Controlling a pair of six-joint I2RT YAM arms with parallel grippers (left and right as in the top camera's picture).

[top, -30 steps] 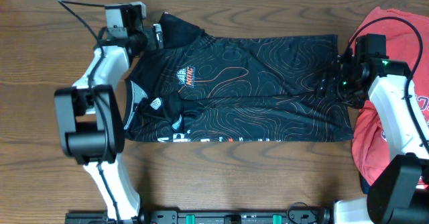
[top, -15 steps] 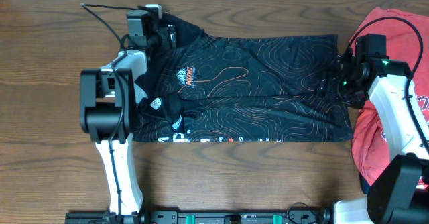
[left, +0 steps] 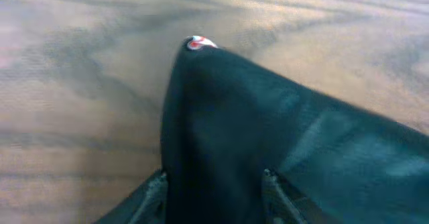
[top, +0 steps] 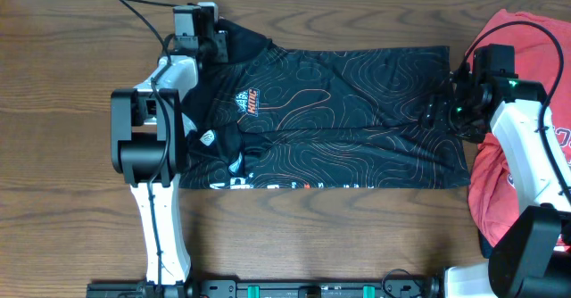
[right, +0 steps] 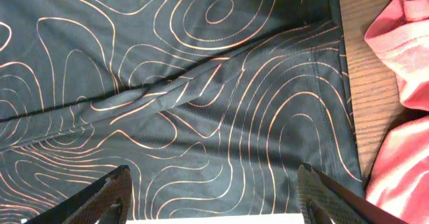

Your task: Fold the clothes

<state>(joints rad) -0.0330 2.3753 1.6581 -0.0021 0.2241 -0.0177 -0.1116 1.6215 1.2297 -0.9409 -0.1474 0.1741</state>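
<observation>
left hand point(top: 220, 43) shifted over jersey point(top: 339, 111) corner, table point(top: 53, 111) beyond

Left wrist view soft throughout. Jersey point(left: 281, 137) corner fills about a third of it; red-white mark point(left: 196, 43) at its tip unreadable, poss. a label. Left gripper point(left: 214, 177): fingers point(left: 153, 196) cut off at btm edge, grip on cloth not determinable. Overhead: red shirt point(top: 513, 30) cut by rt edge, partly under right arm point(top: 526, 146). Hem lettering point(top: 268, 186) too small to read.
</observation>
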